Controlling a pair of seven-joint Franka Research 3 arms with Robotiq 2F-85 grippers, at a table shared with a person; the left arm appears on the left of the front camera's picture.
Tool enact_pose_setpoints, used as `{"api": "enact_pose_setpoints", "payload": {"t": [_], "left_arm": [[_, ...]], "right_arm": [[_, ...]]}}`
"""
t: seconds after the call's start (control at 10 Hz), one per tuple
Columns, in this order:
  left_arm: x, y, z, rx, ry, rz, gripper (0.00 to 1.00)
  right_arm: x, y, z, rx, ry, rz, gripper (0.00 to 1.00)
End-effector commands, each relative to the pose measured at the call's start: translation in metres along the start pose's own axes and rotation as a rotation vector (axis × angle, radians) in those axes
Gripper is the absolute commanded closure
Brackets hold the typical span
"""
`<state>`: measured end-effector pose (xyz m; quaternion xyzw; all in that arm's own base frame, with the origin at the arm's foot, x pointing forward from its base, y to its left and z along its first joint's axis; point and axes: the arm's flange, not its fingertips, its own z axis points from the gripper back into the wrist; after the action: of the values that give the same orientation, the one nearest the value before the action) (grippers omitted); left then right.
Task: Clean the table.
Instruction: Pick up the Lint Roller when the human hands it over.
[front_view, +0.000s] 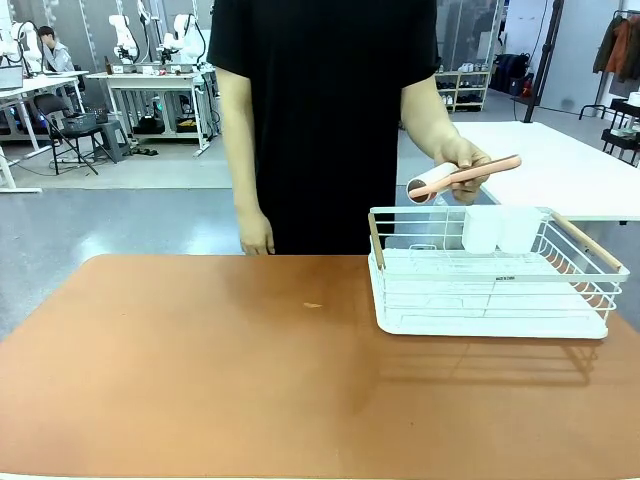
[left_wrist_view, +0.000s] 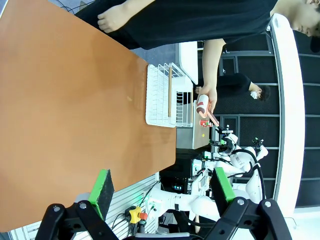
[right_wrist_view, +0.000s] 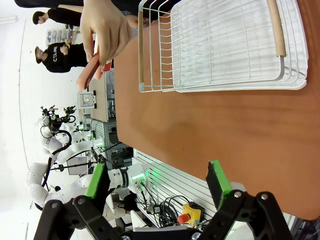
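Terracotta worktop waiting to be cleaned, both arms idle.
We saw the wide, matte reddish-brown worktop (front_view: 200, 390) spread between us and the person, with a white wire rack (front_view: 490, 290) on its right. We judged it rigid and heavy, to be swept, not gripped. The person's hand (front_view: 462, 155) held a light pink-handled lint roller (front_view: 432, 184), best taken by its handle. The left fingers (left_wrist_view: 103, 187) and right fingers (right_wrist_view: 217, 181) stood spread, empty. One small pale crumb (front_view: 313, 305) lay mid-worktop.

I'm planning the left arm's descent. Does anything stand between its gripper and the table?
Nothing visible does. Bare table lies ahead of the open left gripper; the white rack stands farther off, near the table's edge.
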<state>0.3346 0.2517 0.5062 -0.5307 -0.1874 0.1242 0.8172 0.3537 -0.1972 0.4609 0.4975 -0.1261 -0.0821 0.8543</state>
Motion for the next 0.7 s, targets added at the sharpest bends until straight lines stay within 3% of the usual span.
{"api": "enact_pose_setpoints", "payload": {"t": [0.0, 0.3, 0.6], "left_arm": [[-0.003, -0.002, 0.003, -0.019, 0.000, -0.008, 0.00], [-0.003, -0.002, 0.003, -0.019, 0.000, -0.008, 0.00], [-0.003, -0.002, 0.003, -0.019, 0.000, -0.008, 0.00]], "right_arm": [[0.000, 0.000, 0.000, 0.000, 0.000, 0.000, 0.00], [-0.033, 0.076, -0.011, -0.048, -0.168, -0.091, 0.00], [-0.031, 0.144, -0.068, -0.103, -0.208, -0.236, 0.00]]}}
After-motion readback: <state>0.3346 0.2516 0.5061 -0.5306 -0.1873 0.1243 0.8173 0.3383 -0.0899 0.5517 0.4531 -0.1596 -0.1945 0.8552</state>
